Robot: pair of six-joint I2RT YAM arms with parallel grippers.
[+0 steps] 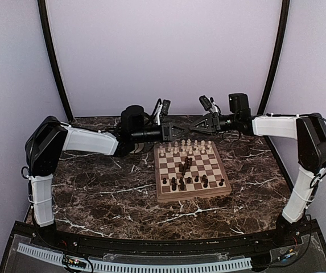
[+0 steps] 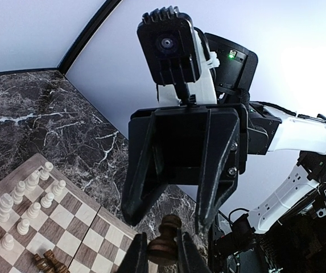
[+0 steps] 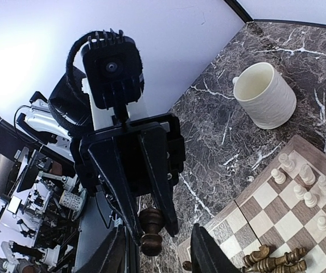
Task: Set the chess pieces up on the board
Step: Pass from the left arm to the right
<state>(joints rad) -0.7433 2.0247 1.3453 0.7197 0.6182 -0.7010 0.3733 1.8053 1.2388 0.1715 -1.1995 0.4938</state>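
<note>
Above the far edge of the board [image 1: 192, 195], my two grippers meet tip to tip. My left gripper [image 1: 177, 132] is shut on a dark brown pawn [image 2: 167, 243], base toward its wrist. My right gripper [image 1: 193, 126] stands open, with its fingers [image 3: 207, 250] on either side of that pawn [image 3: 151, 230] and a gap on each side. Cream-white pieces [image 1: 185, 147] stand in the board's two far rows. Dark pieces [image 1: 192, 182] stand along the near rows. A few dark ones [image 3: 271, 260] lie toppled mid-board.
A cream ribbed mug [image 3: 264, 94] stands on the dark marble tabletop [image 1: 94, 193], left of the board's far-left corner. Purple walls close in the back and sides. Both arms stretch in over the table's far half.
</note>
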